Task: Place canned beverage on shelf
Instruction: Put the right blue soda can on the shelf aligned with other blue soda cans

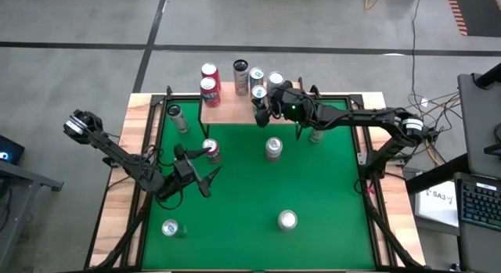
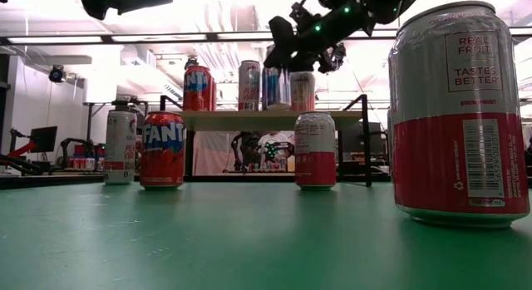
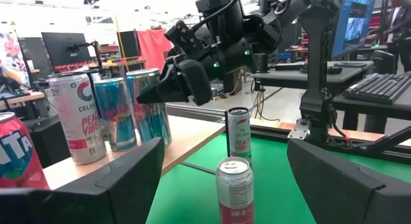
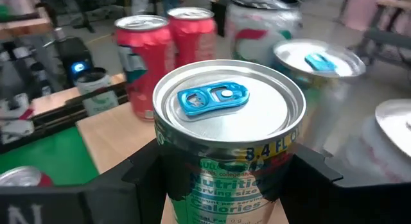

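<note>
The shelf point(image 1: 231, 109) stands at the table's far edge with a light wood top and thin black legs. Several cans stand on it, among them two red ones point(image 1: 209, 80) and a pale Celsius can point(image 3: 77, 118). My right gripper point(image 1: 262, 107) reaches over the shelf's right part. It is shut on a slim blue and silver can point(image 4: 228, 115) with a blue tab, one finger on each side. That can is upright, at or just above the wood top. My left gripper point(image 1: 200, 177) hangs open over the green table, near a red Fanta can point(image 1: 211, 150).
Loose cans stand on the green table: a silver one point(image 1: 273, 148) in the middle, one point(image 1: 287, 220) at the front, one point(image 1: 171, 228) at the front left, one point(image 1: 177, 116) left of the shelf, and one point(image 1: 315, 134) under the right arm.
</note>
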Controlling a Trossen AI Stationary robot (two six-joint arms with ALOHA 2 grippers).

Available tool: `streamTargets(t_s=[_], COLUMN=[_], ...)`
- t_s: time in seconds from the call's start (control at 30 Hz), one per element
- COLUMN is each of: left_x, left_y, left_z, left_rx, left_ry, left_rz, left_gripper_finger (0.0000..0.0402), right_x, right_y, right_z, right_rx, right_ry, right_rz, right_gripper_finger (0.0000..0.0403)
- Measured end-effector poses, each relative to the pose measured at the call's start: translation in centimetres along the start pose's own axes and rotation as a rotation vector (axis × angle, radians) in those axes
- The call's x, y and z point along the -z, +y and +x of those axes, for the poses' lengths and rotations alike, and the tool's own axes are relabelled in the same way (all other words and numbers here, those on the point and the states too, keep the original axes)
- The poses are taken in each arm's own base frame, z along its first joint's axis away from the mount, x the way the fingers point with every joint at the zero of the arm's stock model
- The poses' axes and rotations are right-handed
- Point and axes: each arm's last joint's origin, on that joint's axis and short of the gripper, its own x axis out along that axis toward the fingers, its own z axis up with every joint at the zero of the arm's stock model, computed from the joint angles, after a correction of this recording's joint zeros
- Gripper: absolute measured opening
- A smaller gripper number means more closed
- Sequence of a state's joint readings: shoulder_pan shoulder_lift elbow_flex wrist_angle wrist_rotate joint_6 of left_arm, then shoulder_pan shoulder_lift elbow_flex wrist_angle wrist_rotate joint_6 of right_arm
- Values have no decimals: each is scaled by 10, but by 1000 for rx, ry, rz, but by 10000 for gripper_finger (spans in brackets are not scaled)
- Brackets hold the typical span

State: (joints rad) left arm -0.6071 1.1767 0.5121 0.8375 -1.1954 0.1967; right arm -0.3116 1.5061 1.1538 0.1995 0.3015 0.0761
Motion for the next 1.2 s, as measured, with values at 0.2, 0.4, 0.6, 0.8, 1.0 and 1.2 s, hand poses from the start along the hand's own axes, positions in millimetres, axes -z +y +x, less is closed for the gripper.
streamTargets(t_s=[0.2, 0.4, 0.6, 0.8, 1.0, 1.2], left_x=[0, 0, 0, 0, 0, 0], left_y=[0, 0, 0, 0, 0, 0], left_z=[0, 0, 0, 0, 0, 0], left_rx=[0, 0, 0, 1, 1, 0], left_ry=[0, 0, 0, 0, 0, 0], left_rz=[1, -5, -23, -23, -23, -23], left_gripper_finger=[314, 314, 314, 314, 314, 314], right_x=[5, 15, 17, 17, 18, 18], right_y=[3, 15, 17, 17, 17, 17], right_z=[6, 18, 21, 20, 21, 21], right_rx=[-19, -44, -50, -50, -42, -42], right_ry=[6, -40, -37, -35, -31, -28], right_rz=[32, 14, 7, 0, 7, 17], right_gripper_finger=[215, 215, 215, 231, 236, 254])
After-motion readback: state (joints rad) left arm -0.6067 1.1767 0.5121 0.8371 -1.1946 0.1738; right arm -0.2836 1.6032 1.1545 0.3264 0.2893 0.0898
